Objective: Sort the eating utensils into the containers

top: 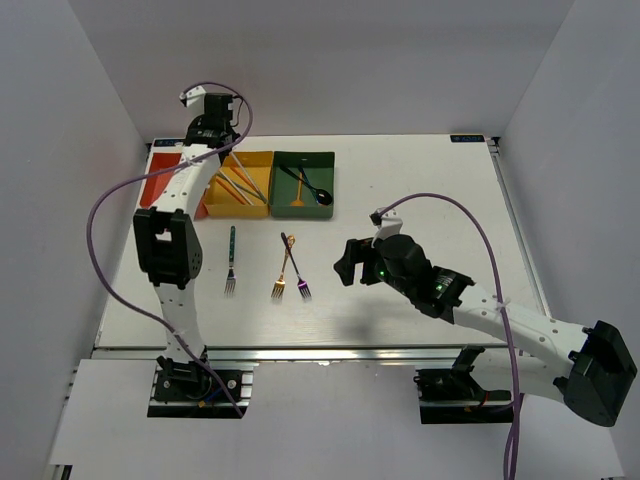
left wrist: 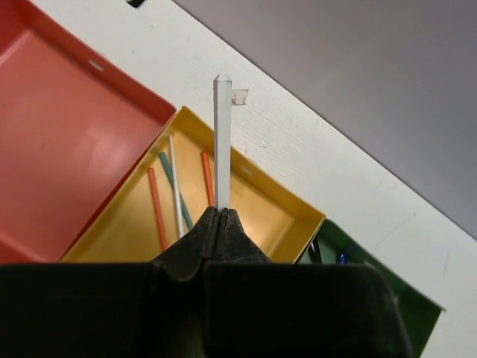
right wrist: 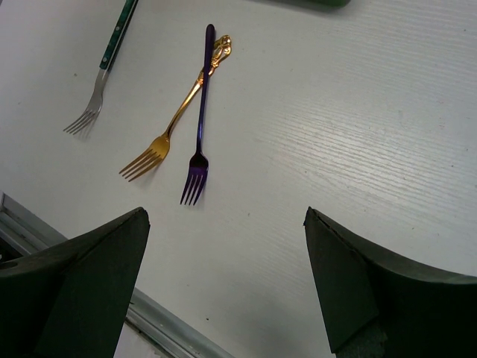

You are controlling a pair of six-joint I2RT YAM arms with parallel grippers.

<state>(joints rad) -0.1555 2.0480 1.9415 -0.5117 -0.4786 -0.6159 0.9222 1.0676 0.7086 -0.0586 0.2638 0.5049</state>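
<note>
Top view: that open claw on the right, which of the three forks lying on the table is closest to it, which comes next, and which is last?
Counting out from the right gripper:
1. Purple fork, just to its left on the bare table.
2. Gold fork, crossing the purple one at the handles, its tines a little further left.
3. Green-handled fork, furthest left, lying alone.

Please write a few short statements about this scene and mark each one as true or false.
1. The left hand is shut on a clear chopstick. True.
2. Coloured chopsticks lie in the yellow tray. True.
3. The right hand holds the purple fork. False: it is open and holds nothing; the purple fork lies on the table.
4. The gold fork lies in the yellow tray. False: it lies on the table, its handle crossing the purple fork's.
</note>
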